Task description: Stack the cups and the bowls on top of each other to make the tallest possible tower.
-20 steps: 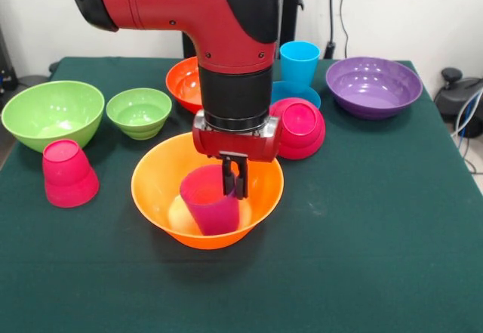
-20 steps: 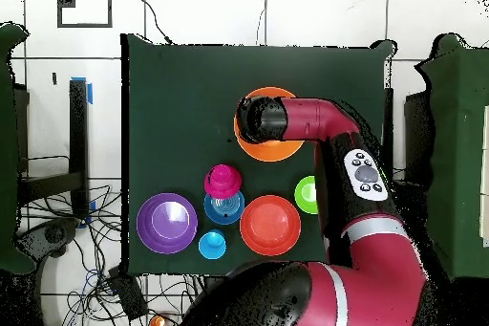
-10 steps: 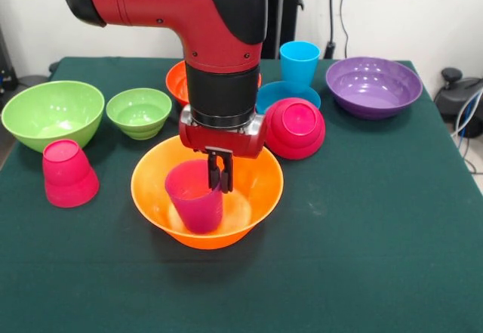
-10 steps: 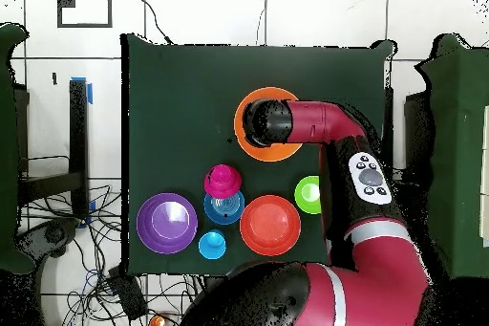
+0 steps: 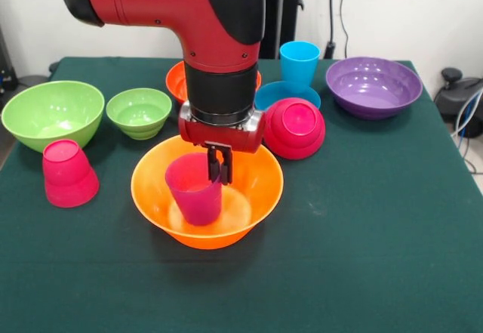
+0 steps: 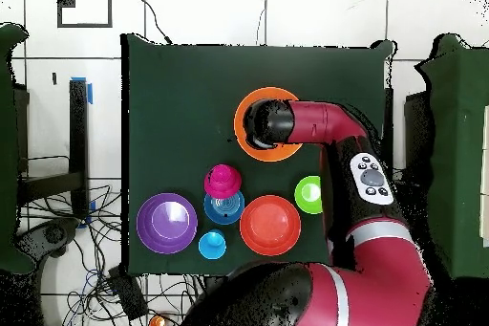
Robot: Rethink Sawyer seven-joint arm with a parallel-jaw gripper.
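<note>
Tower barely begun — gripper (image 5: 219, 168) fingers pinch purple-magenta plastic cup (image 5: 195, 192) rim inside large orange plastic bowl (image 5: 260, 197); all other pieces unstacked.

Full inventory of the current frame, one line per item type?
Large orange bowl: 1, orange, table centre, holds the magenta cup.
Magenta cup: 1, upright inside the orange bowl, rim in the gripper.
Red-orange bowl: 1, behind the arm.
Large green bowl: 1, lime, left edge.
Small green bowl: 1, lime, beside it.
Pink cup: 1, upside down, front left.
Pink-red bowl: 1, tipped, right of centre.
Blue cup: 1, upright, rear.
Blue bowl: 1, by the blue cup.
Purple bowl: 1, rear right.
Table: 1, dark green cloth.
Gripper: 1, black, on the red arm.
</note>
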